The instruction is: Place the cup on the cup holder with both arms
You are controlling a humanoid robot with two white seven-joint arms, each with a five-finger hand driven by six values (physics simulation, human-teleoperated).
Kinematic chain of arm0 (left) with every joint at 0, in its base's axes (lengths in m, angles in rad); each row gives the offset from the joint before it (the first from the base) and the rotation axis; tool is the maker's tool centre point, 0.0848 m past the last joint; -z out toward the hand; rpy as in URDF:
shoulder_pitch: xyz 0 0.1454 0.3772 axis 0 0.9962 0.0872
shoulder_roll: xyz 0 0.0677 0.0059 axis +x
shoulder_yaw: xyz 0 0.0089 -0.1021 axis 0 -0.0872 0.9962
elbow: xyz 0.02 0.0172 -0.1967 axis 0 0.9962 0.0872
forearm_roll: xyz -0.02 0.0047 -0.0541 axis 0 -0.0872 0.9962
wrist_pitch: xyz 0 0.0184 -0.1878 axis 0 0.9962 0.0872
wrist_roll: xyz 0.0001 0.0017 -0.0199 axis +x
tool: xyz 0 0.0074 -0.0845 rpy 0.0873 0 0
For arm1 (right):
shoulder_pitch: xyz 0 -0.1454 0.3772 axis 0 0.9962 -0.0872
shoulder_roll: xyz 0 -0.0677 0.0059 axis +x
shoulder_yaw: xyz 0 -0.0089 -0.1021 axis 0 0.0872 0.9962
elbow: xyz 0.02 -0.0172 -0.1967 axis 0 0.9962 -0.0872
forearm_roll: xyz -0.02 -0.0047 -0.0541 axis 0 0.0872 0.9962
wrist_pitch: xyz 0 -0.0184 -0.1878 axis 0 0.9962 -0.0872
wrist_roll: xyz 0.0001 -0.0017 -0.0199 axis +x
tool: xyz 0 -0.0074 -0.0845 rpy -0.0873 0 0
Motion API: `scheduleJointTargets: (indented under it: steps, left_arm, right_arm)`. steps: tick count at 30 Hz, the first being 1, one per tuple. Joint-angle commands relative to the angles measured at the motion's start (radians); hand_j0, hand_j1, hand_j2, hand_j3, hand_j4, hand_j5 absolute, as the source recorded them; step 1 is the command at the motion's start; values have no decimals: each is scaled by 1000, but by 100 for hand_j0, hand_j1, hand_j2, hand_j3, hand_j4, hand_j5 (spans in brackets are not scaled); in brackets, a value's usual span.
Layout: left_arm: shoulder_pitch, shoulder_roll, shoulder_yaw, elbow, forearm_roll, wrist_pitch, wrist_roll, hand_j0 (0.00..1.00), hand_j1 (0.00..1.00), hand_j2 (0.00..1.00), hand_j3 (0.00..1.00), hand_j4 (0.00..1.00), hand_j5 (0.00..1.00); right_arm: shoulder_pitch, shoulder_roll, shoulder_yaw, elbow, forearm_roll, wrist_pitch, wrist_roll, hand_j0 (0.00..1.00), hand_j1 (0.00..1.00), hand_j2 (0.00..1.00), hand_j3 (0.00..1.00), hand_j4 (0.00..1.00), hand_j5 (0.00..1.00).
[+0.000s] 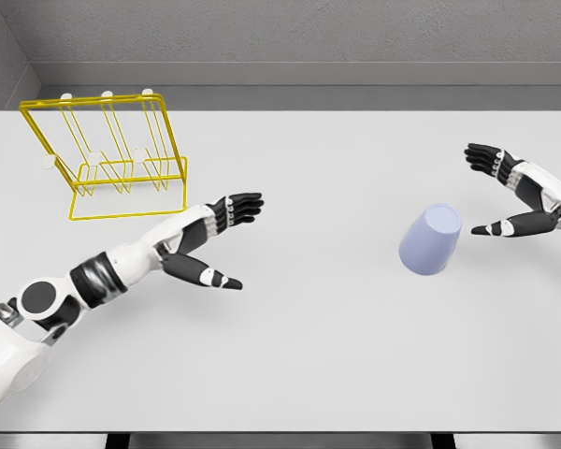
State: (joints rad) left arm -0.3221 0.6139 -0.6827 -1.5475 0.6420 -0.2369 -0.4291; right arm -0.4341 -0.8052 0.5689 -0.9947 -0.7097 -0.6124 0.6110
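Two hands spread, empty: right hand (511, 192) beside cup (431, 240) (upside down); left hand (215, 238) near cup holder (107, 154).

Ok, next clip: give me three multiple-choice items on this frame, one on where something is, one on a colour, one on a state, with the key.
1. Where does the cup holder stand on the table?
A. far left
B. near right
C. centre front

2. What colour is the cup?
A. red
B. pale lavender-blue
C. green

3. What is the right hand doing?
A. clamped around the cup
B. open beside the cup, holding nothing
C. resting on the cup holder

Key:
1 A, the yellow wire rack sits at the table's far left, beyond the left hand.
2 B, the cup's body shows pale lavender-blue.
3 B, the fingers are spread and a gap shows between hand and cup.
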Motion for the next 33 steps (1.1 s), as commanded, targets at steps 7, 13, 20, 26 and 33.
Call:
scheduleJointTargets:
  steps: [7,13,20,26,33]
  left_arm:
    - [0,-5,3,4,13,1,1,100,100,100,100,100,100]
    - [-2,-8,6,30,11,1,0,100,100,100,100,100,100]
    - [-2,-10,11,32,13,2,1,100,100,100,100,100,100]
    - [-9,-11,8,37,11,4,1,100,100,100,100,100,100]
    - [-14,-22,5,50,11,4,1,100,100,100,100,100,100]
  right_arm:
    - [8,-3,-8,27,-8,2,0,100,100,100,100,100,100]
    - [63,-28,0,16,-14,2,0,100,100,100,100,100,100]
    - [90,-39,-3,10,-83,2,0,100,100,100,100,100,100]
    - [123,-29,-3,-65,-122,2,0,100,100,100,100,100,100]
    - [141,-12,-1,-65,-126,2,0,100,100,100,100,100,100]
